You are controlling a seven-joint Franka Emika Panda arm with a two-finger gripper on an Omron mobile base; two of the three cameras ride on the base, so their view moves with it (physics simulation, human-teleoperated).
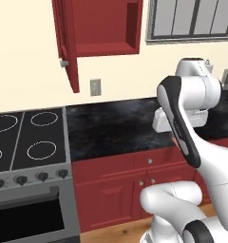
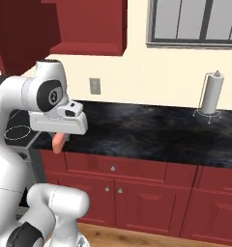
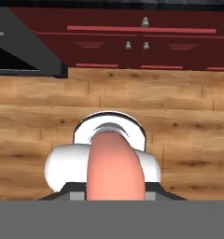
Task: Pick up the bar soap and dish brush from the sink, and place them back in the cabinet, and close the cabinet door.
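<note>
The bar soap (image 3: 115, 163), a salmon-pink block, hangs end-down between the jaws of my gripper (image 3: 115, 192), which is shut on it. From the right base camera the bar soap (image 2: 58, 143) pokes out under the white hand, with the gripper (image 2: 60, 139) in front of the counter's edge, above the floor. High on the wall the dark red cabinet (image 1: 106, 28) stands open, showing its red interior. Its cabinet door (image 1: 68, 42) is swung out to the left, its grey knob (image 1: 63, 62) at the lower edge. The dish brush and the sink are out of view.
A black marbled counter (image 1: 116, 128) runs over red drawers and doors (image 2: 113, 169). A stove (image 1: 25, 137) stands to the left. A paper towel holder (image 2: 212, 94) stands far right. A wall outlet (image 1: 95, 87) and a window (image 1: 192, 19) sit above; a wood floor (image 3: 179, 116) lies below.
</note>
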